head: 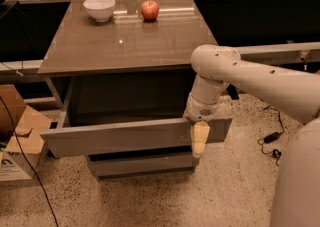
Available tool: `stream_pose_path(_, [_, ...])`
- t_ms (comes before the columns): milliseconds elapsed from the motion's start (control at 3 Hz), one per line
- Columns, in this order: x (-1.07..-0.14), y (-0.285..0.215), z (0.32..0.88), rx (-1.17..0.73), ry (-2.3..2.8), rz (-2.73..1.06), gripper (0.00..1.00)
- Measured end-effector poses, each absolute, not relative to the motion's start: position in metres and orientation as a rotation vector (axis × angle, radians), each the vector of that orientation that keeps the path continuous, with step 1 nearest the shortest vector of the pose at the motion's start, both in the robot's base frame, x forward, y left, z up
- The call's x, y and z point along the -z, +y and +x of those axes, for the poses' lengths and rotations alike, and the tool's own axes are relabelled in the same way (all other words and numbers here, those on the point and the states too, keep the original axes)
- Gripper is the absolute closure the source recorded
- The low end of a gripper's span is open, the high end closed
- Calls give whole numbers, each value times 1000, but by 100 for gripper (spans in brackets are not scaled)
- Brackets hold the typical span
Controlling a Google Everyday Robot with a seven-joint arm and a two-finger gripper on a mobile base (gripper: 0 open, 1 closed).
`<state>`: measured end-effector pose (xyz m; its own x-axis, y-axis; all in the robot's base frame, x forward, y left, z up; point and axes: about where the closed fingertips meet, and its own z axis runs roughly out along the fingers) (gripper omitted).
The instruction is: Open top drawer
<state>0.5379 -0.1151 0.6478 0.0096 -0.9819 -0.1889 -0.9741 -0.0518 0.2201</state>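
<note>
text: you can read none here | box (20,121): you see a dark mark on its white side, cut off at the edge, too unclear to read | gripper (201,140): points down at the right end of the drawer (125,138) front

Count from here: 1 claw (200,140), sitting at the front panel of the top drawer (120,140), near its right end. Drawer fronts visible: 2. That's the top drawer at claw level, running left of the claw, plus 1 lower drawer front (142,165) just below the claw. 1 desk (125,46) above and behind the claw. On it, well behind and left of the claw: 1 bowl (99,8), 1 apple (149,9). Floor: 1 cardboard box (30,131) far left of the claw, 1 black cable (30,171) on that same side, 1 cable with adapter (270,137) right of the claw.
</note>
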Motion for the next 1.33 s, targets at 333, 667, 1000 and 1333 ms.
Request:
stream_pose_path(333, [-650, -115, 525, 465, -2128, 2209, 39])
stream_pose_path(667, [-650, -118, 501, 492, -2147, 2188, 34])
stream_pose_path(1000, [-650, -118, 502, 492, -2147, 2188, 11])
stream_pose_path(1333, [-648, -128, 474, 506, -2192, 2153, 0])
